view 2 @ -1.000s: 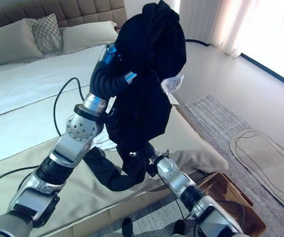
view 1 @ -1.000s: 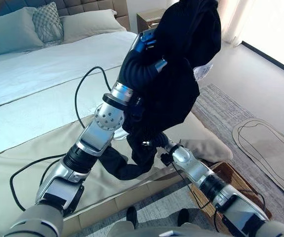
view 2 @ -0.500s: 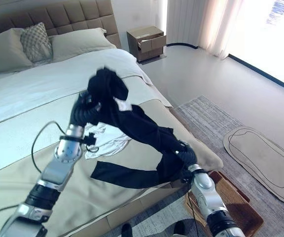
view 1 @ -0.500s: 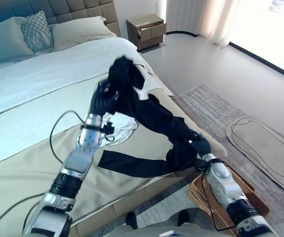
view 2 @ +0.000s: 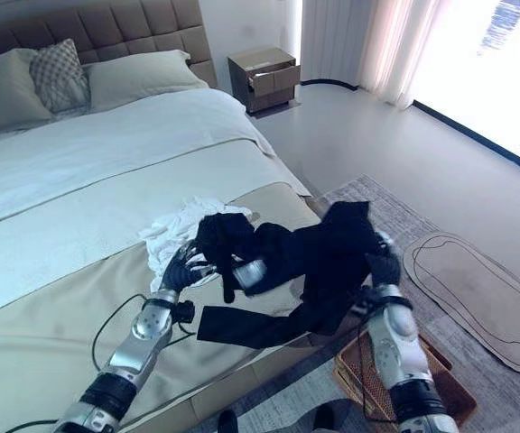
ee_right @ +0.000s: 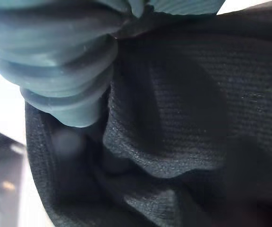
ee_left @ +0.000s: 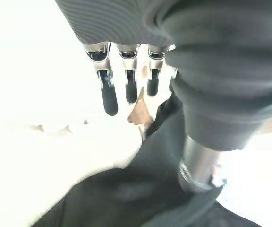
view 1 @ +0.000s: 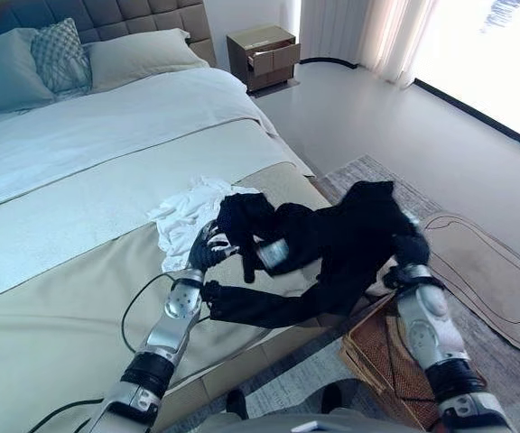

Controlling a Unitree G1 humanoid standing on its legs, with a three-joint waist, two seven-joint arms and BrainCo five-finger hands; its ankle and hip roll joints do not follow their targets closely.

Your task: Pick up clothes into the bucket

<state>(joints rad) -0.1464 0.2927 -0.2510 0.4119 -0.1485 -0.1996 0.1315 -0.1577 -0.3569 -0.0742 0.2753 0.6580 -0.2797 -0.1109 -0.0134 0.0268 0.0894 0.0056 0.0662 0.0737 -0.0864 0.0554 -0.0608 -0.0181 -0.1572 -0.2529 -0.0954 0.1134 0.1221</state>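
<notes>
A bed (view 1: 79,171) made up with pale sheets and a beige cover is seen against a tufted headboard (view 2: 106,32), three pillows (view 2: 138,77) laid at its head. A wooden nightstand (view 1: 264,56) is set beside it; an oval mat (view 2: 477,293) lies on a grey rug (view 1: 377,171).

black garment (ee_right: 174,118) matt coarse knit; basket (view 1: 377,347) woven wicker; bed cover (view 1: 52,298) smooth cloth.

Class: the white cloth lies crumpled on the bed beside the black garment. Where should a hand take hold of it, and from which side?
Probably the raised, bunched folds in the middle of the white cloth, coming down from above. It lies crumpled on the bed, so the ridges offer something to pinch, while the flat edges would be harder to catch. The side by the black garment is partly covered.
</notes>
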